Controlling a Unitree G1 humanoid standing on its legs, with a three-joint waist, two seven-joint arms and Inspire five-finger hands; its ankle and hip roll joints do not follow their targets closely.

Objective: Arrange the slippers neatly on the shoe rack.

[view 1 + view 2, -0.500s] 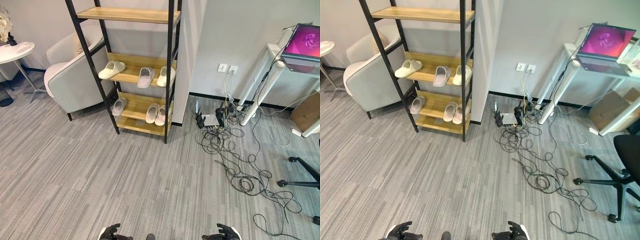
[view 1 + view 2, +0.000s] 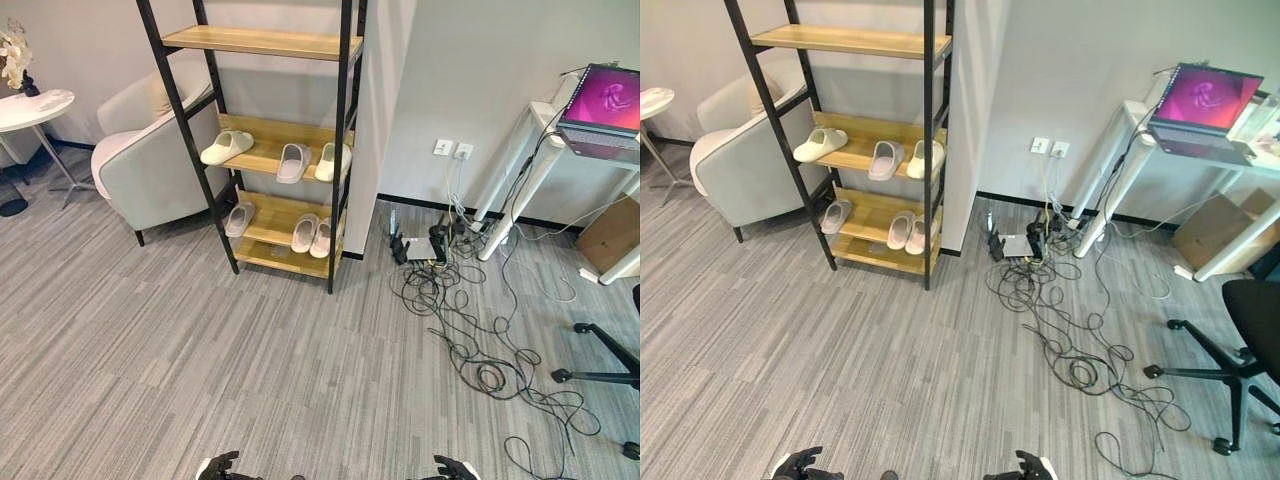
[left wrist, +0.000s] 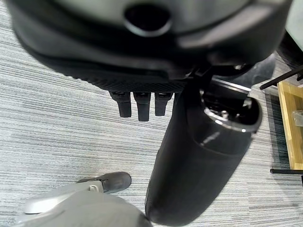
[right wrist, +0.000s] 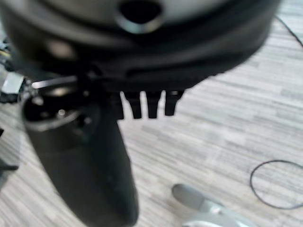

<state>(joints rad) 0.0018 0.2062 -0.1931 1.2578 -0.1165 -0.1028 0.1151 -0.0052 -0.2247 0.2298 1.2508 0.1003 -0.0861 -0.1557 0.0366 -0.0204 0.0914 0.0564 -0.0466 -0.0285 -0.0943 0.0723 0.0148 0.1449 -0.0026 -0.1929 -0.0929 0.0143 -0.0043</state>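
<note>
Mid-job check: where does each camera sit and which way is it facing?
Left eye view: on the head, looking down and forward at the shoe rack holding slippers; left hand and right hand at the bottom edge.
Right eye view: beside it, same aim, showing more of the office chair.
Left wrist view: on the left wrist, facing down past its hand at the grey floor.
Right wrist view: on the right wrist, also facing the floor.
Shared: both eye views show rack, armchair, laptop.
</note>
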